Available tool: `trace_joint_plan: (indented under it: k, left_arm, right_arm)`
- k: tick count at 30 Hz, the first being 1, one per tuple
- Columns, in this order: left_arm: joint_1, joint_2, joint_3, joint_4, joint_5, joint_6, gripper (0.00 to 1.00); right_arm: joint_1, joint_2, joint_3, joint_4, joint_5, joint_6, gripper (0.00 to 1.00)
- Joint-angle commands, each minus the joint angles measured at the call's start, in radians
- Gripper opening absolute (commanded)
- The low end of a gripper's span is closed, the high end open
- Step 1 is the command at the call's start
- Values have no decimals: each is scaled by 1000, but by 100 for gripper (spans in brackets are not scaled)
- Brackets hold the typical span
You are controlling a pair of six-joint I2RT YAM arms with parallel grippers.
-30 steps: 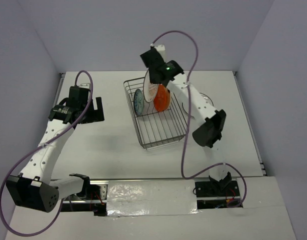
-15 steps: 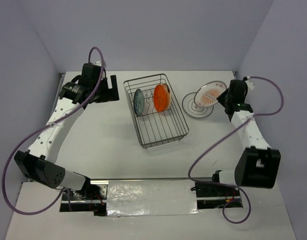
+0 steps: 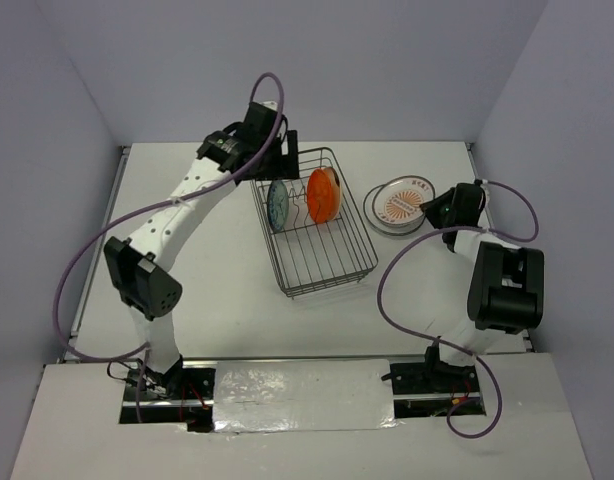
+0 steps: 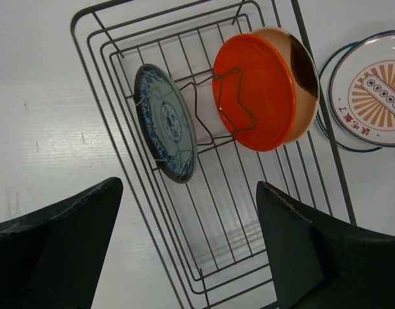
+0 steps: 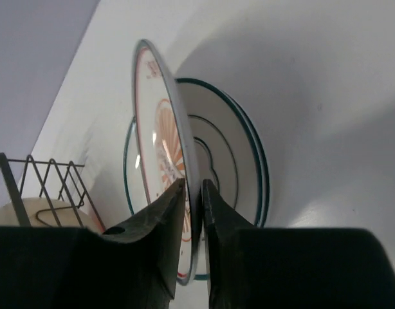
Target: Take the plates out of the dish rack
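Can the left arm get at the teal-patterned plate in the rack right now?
Probably yes. The left gripper, open, faces the teal-patterned plate, whose rim stands free in the dish rack, apart from the orange plate; the right gripper holds the sunburst plate off to the side.

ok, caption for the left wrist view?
Open left gripper over the rack; blue plate and orange plate stand inside, sunburst plate outside.

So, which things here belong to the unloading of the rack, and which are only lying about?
Job: dish rack; teal-patterned plate, orange plate and cream plate standing in it; sunburst plate gripped by the right end effector over a teal-rimmed plate; open left end effector above the rack.
Lying about: purple cables; silver tape at the near edge.
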Motion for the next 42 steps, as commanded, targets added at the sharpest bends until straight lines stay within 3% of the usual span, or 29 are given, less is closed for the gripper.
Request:
trace_joint_plan:
  k: [1, 5, 7, 8, 11, 13, 14, 21, 26, 31, 33, 34, 38, 42]
  left_arm:
    - [-33, 99, 105, -32, -92, 8, 97]
    - [-50, 182, 181, -69, -155, -8, 95]
    - [-60, 191, 158, -53, -174, -21, 94]
    - [-61, 196, 153, -48, -172, -24, 93]
    - [-65, 240, 173, -78, -197, -50, 90]
    - [-68, 272, 182, -91, -217, -61, 88]
    - [-71, 280, 184, -92, -221, -62, 87]
    - [-84, 331, 207, -88, -270, -81, 72]
    - [-84, 383, 231, -97, -324, -97, 68]
    - [-84, 391, 198, -79, -332, -110, 69]
    - [-84, 389, 213, -91, -342, -116, 73]
    - [-85, 374, 218, -91, -336, -110, 81]
    - [-85, 271, 233, -48, -281, -75, 98]
    - [-82, 159, 221, -35, -273, -42, 100]
  right_arm:
    - [1, 40, -4, 79, -106, 16, 27]
    - [6, 29, 7, -12, -129, -16, 33]
    - [13, 21, 59, -111, -107, -59, 49]
    - [21, 6, 82, -243, -77, -79, 61]
    - [65, -47, 178, -530, 126, -112, 79]
    - [91, -83, 217, -628, 215, -110, 84]
    - [114, -100, 220, -689, 271, -107, 100]
    - [162, -321, 183, -659, 136, -112, 100]
    - [303, -396, 231, -717, 171, -164, 100]
    - [335, -462, 203, -734, 179, -187, 100]
    - [337, -482, 171, -706, 118, -222, 100]
    - [342, -497, 163, -664, 75, -239, 100]
    - [435, -438, 229, -646, 67, -369, 97]
    - [544, -314, 321, -628, 118, -415, 86]
